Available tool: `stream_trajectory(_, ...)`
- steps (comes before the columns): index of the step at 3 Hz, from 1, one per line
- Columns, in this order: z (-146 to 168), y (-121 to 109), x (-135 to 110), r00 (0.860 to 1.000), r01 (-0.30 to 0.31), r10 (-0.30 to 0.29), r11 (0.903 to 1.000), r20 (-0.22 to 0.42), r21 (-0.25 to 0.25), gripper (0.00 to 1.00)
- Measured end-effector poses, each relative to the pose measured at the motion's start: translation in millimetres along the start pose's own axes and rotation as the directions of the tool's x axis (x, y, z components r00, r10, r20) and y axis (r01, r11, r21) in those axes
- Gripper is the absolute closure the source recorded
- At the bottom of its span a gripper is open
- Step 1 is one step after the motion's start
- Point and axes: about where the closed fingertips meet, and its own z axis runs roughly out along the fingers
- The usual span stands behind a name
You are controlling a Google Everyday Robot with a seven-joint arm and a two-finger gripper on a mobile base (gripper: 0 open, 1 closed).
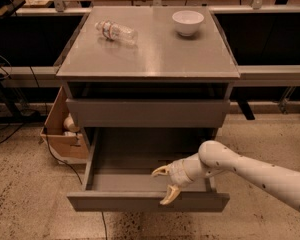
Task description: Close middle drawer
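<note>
Camera view: the grey cabinet was pictured with its middle drawer pulled far out, low down. The gripper was held at the drawer's front rim, fingers spread apart. 1 bottle and 1 bowl were set on top.

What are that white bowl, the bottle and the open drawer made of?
The bowl looks like glazed ceramic: white, glossy. The bottle is clear plastic, see-through. The middle drawer seems grey painted metal or laminate, matte; hard to tell which. The end effector, open, hangs over its front edge.
</note>
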Motion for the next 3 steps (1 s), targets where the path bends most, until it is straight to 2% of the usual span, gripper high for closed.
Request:
stream_trajectory(2, -1.8, -2.2, -1.8, 1.000, 0.006, -0.006, 0.9999, 0.006, 0.009, 0.96)
stream_trajectory(3, -1.9, -2.3, -1.7, 1.000, 0.007, -0.007, 0.9999, 0.006, 0.009, 1.00)
